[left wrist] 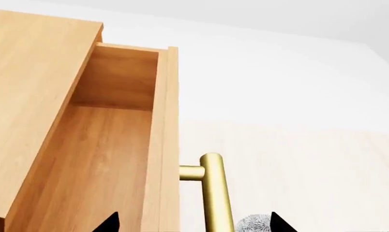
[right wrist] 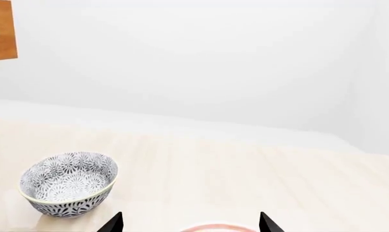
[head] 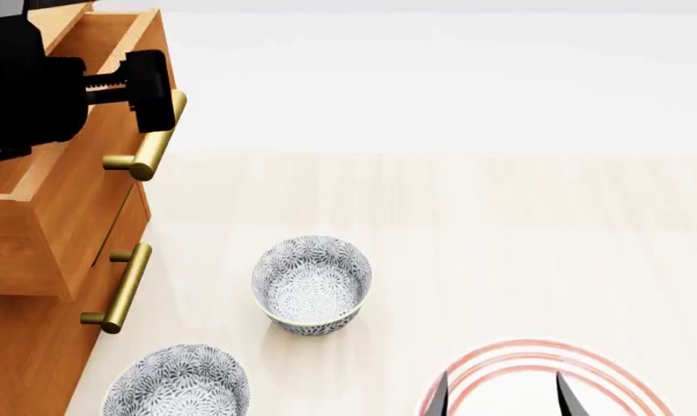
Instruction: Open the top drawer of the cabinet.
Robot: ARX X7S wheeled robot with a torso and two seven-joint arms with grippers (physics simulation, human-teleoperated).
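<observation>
Drawer handling is the matter, but start nearest the robot: the right gripper [head: 500, 394] hangs low over a red-ringed plate [head: 626, 381], its fingers [right wrist: 113, 223] spread with nothing between them. Just beyond sit two patterned bowls, one [head: 178, 381] at the cabinet's foot and another [head: 311, 282] further out on the pale surface [head: 499, 225].

Further back at the robot's left stands the cabinet [head: 25, 347], and its top drawer [head: 60, 208] is already pulled well out, the bare wooden inside showing in the left wrist view. The left gripper [head: 152, 91] sits at the upper end of the brass handle [head: 152, 143]; its fingers are spread wide with the bar between them, not closed on it.

I judge the drawer a stiff, fairly light box that slides straight on its runners. The bar is smooth metal and may slip, so the best hold is across its middle, between the two posts, with a pull square to the front to avoid jamming.
</observation>
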